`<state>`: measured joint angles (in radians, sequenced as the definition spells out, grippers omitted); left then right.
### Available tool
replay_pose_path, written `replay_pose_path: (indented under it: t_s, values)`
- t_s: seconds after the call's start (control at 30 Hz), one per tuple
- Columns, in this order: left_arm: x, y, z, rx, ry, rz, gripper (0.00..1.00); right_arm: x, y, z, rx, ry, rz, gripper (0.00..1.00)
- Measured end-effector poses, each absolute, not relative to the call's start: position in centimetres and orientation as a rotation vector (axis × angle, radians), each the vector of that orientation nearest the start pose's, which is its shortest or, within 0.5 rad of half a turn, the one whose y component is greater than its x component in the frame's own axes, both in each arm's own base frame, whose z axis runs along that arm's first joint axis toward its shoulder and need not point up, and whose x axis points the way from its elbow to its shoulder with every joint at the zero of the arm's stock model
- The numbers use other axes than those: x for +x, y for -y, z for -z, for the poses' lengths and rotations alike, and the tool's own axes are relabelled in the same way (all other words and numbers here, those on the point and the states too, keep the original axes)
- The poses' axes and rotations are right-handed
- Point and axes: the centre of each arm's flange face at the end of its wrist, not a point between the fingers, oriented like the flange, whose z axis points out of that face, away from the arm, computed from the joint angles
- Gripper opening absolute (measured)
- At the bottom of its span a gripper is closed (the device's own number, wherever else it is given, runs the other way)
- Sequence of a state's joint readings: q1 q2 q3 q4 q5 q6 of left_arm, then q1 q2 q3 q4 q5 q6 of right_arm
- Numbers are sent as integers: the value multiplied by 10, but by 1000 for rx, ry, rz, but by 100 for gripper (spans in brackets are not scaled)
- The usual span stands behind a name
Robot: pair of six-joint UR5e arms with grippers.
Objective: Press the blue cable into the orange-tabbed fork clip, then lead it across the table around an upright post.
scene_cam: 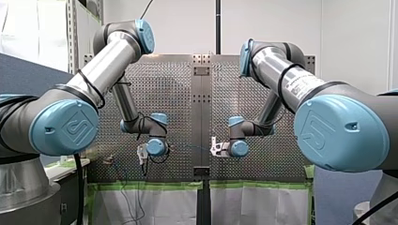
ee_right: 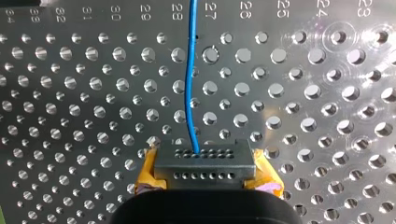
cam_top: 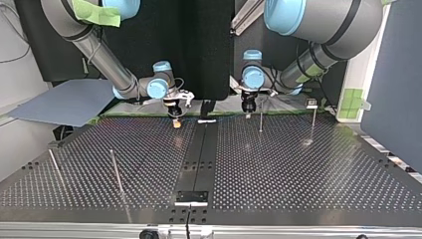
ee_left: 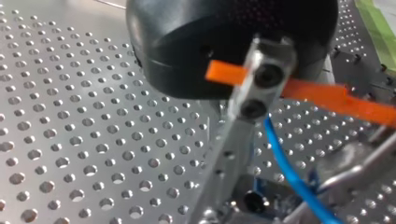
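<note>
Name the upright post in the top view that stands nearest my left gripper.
The thin post right beside my left gripper; the outer post and the left-hand posts stand farther off.

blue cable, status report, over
Right tool shut on blue cable, cable leading ahead over the perforated table. Left tool at the orange tab, grip unclear. Nothing in the cable's way in right wrist view.

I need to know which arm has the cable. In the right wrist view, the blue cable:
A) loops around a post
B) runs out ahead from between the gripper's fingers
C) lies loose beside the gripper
B: the blue cable emerges from the right gripper and runs ahead over the perforated table.
</note>
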<state>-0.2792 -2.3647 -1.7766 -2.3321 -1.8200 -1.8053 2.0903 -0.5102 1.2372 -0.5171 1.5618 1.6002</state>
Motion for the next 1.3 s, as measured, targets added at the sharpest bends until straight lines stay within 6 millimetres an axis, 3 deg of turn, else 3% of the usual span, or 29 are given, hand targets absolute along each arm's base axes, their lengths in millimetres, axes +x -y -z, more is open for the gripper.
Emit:
replay_pose_path:
  t_s: [0.2,0.47,0.87,1.3]
  values:
    - [540,267,-17,-143,-1742,153,0,484,577,9,1769,1048,-1455,2]
    - [544,271,-48,-146,-1700,170,0,480,581,1,1769,1044,-1442,2]
    - [538,289,-107,-122,-1655,204,0,482,589,-55,1723,1029,-1488,2]
    - [525,316,-163,-90,-1575,269,0,479,589,-130,1704,1018,-1499,2]
